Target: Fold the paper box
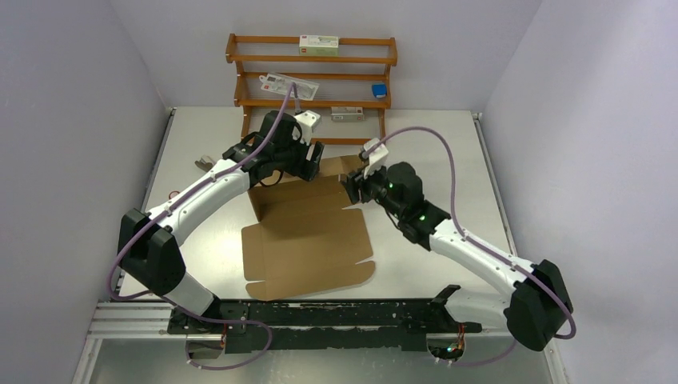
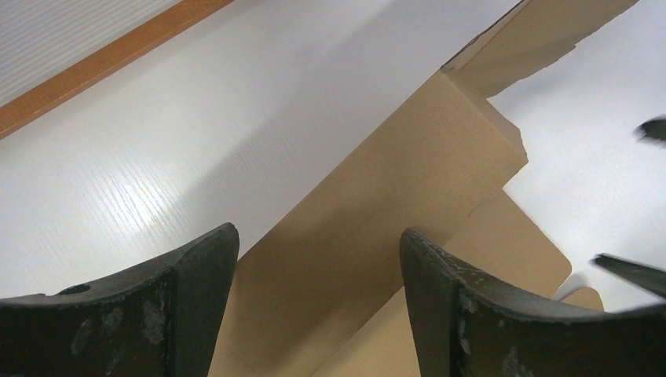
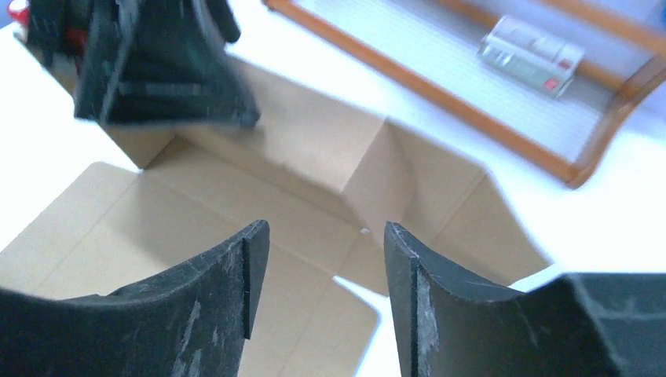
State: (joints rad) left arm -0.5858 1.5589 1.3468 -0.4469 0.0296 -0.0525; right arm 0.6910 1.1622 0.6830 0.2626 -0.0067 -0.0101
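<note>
The paper box (image 1: 308, 240) is a brown cardboard sheet lying mostly flat mid-table, with its far panel and flaps standing up. My left gripper (image 1: 312, 156) is open over the raised far flap; in the left wrist view the cardboard (image 2: 377, 212) lies under and between its open fingers (image 2: 196, 267). My right gripper (image 1: 352, 190) is open at the sheet's far right corner; in the right wrist view the raised wall and corner flap (image 3: 345, 157) stand just beyond its fingers (image 3: 251, 259). Neither gripper holds anything. The left gripper shows in the right wrist view (image 3: 157, 63), top left.
A wooden shelf rack (image 1: 312, 68) with small packages stands at the table's far edge, close behind the box; it also shows in the right wrist view (image 3: 503, 133). A small object (image 1: 205, 162) lies at the far left. Purple cables loop above both arms.
</note>
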